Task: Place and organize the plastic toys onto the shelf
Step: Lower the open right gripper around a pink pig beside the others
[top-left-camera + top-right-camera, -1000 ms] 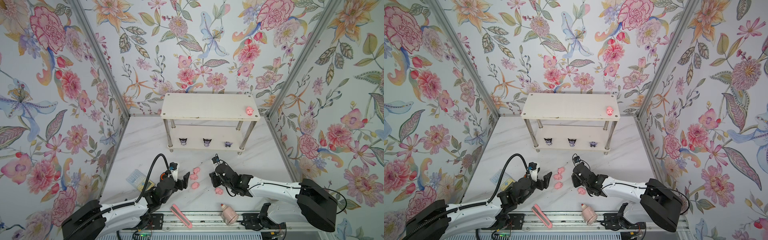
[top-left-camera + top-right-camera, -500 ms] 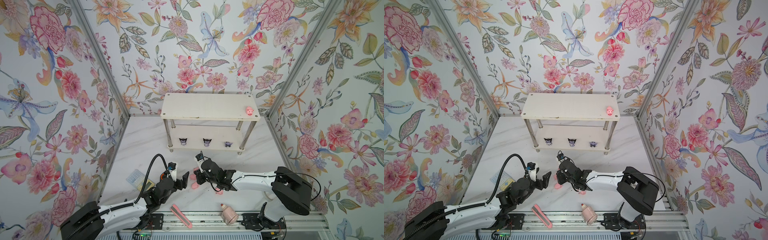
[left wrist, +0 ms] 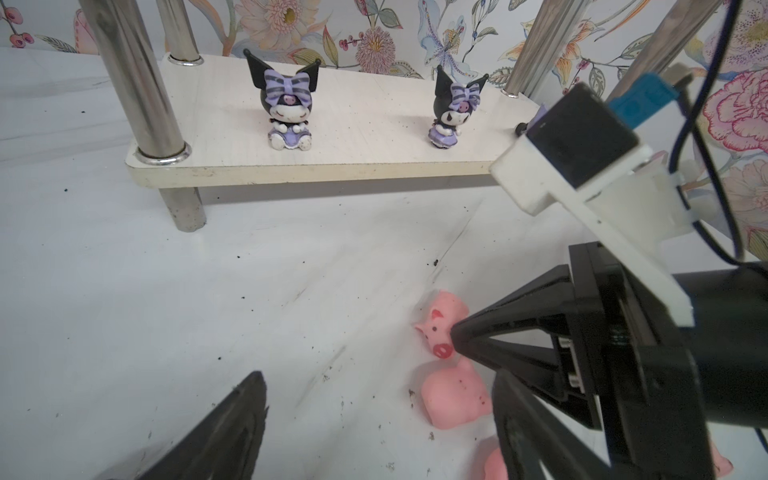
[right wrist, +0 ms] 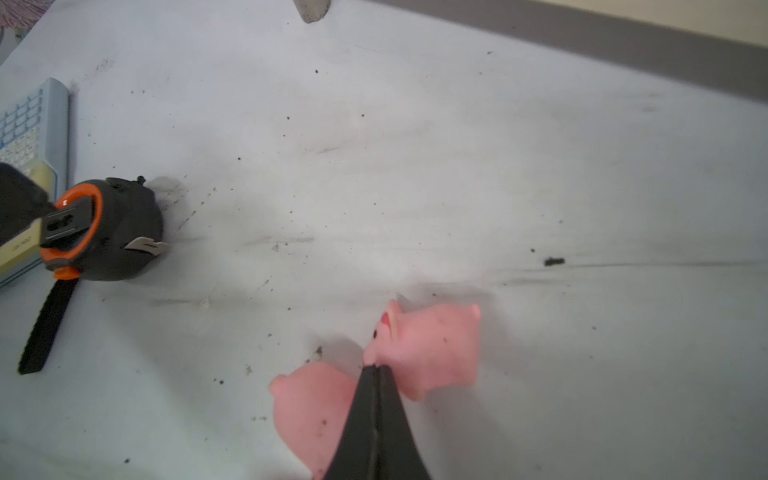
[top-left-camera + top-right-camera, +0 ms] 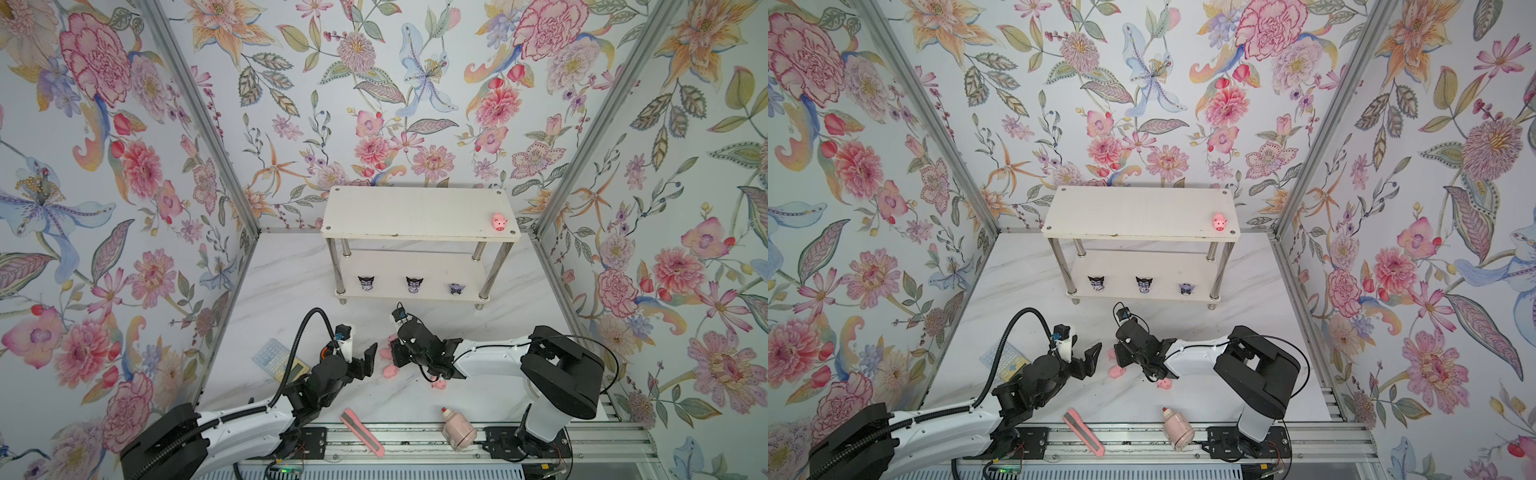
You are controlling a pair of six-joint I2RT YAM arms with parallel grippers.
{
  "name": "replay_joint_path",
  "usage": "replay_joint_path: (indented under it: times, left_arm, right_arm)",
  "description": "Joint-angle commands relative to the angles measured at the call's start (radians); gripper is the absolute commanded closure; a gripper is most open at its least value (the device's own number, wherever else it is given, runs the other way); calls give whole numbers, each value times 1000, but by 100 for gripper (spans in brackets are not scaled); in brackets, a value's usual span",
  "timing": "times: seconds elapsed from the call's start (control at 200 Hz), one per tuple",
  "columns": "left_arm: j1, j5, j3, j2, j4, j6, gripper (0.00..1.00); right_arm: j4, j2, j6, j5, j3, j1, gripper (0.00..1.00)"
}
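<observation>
Just in front of the shelf (image 5: 415,212), the right gripper (image 4: 376,370) is closed with its tip touching a pig (image 4: 432,349), the left gripper (image 5: 360,362) is open, and three figurines (image 5: 414,286) stand on the shelf's lower board (image 5: 434,277).

We're looking into a robot lab test cell here: floral-printed wall panels (image 5: 374,104) are standing between aluminium posts (image 5: 203,124), a marble-look surface (image 5: 282,291) is lying inside, and a left arm (image 5: 249,419) and right arm (image 5: 494,357) are sitting on a metal rail (image 5: 415,446).
</observation>
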Motion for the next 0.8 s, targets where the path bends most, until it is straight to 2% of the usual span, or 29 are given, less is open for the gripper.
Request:
replay_joint_path:
  times: [0.0, 0.215, 0.48, 0.611, 0.686, 0.796]
  left_arm:
    - [11, -7, -12, -6, 2, -2, 14]
    - [15, -1, -11, 0, 12, -4, 14]
    - [17, 11, -4, 9, 16, -5, 14]
    - [18, 14, -4, 9, 18, -4, 14]
    - [16, 14, -4, 9, 19, -4, 14]
    - [18, 18, -2, 12, 18, -5, 14]
  right_arm:
    - [-35, -42, 33, 52, -78, -3, 100]
    - [-74, -112, 64, 90, -174, -13, 100]
    - [-120, -208, 72, 133, -190, -17, 100]
    - [-115, -232, 52, 97, -160, -18, 83]
    - [-114, -212, 36, 78, -127, -18, 69]
    - [-119, -150, 26, 69, -77, -22, 57]
